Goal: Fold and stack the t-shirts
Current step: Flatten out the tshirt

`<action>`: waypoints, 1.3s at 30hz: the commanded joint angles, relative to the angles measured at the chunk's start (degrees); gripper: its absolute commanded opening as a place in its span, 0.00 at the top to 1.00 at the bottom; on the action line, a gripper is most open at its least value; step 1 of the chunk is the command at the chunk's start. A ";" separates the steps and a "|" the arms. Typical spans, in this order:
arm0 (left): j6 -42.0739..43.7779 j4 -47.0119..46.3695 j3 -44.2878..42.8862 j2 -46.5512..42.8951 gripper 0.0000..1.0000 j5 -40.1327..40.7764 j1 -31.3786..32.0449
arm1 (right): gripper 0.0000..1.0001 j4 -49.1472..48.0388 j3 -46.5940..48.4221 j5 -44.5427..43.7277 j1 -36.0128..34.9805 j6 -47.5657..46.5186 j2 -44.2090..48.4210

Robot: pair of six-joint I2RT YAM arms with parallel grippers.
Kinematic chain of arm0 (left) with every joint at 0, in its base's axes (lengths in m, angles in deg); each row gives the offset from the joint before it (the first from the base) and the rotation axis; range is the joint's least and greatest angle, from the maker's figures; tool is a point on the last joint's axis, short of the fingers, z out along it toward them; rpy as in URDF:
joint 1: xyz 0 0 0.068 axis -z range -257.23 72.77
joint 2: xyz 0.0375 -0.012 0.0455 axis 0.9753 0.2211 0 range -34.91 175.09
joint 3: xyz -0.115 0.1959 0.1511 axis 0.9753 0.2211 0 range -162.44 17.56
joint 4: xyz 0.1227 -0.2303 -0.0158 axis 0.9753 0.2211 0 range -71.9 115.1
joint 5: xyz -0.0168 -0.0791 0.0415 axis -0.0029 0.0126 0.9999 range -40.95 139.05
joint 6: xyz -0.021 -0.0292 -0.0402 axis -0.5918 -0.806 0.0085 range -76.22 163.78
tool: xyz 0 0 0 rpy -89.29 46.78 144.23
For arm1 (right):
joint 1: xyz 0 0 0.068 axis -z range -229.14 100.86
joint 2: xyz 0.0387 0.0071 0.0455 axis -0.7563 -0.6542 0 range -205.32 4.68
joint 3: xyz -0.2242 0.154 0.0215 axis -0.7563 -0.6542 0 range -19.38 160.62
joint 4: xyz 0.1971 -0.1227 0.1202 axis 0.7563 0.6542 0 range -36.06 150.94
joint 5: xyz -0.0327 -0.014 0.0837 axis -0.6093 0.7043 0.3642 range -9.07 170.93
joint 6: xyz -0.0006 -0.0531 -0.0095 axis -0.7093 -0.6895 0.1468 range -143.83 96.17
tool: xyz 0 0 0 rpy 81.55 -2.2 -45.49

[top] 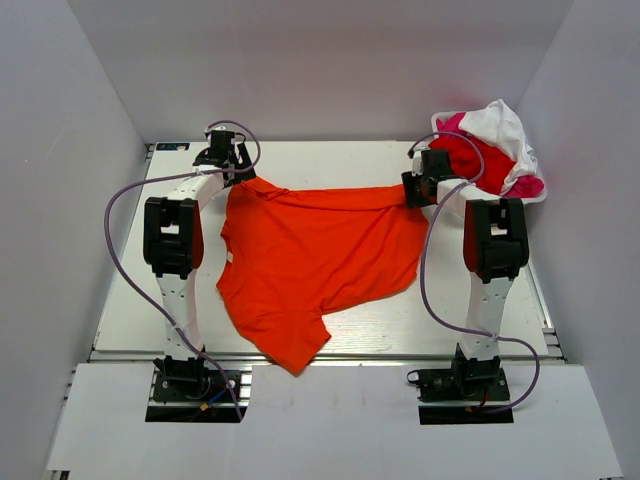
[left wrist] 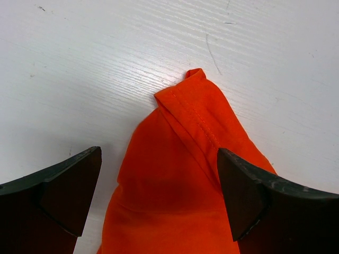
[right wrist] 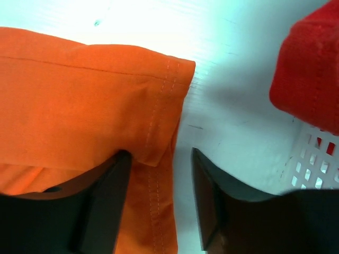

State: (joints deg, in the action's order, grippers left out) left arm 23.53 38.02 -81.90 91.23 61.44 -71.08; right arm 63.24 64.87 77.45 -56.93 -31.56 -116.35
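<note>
One bright orange cloth t-shirt [top: 310,260] lies spread on the white table [top: 130,300], left of the white perforated basket [right wrist: 312,164]. The basket holds three more tees: one red [top: 480,160], one magenta-pink [top: 525,185] and one white [top: 505,125]. There are two grippers. The right gripper [right wrist: 159,153], just beside the basket, is narrowly parted around the orange hem. The left gripper [left wrist: 159,153], well apart from the basket, gapes wide over the shirt's corner.

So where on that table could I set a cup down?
Bare table: left of the left arm; the near-right patch between the orange shirt and the right arm; the far edge behind the shirt. Crowded: the far right corner, a basket heaped with red, pink and white shirts.
</note>
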 commanded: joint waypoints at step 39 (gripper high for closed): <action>0.12 -4.54 -6.44 6.56 0.00 -0.97 -0.62 | 1.00 -19.32 -8.92 2.26 -1.17 0.43 8.36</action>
State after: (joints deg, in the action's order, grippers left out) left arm 23.49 35.96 -85.33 98.08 58.62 -71.45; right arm 48.40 56.74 78.65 -57.91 -31.64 -110.91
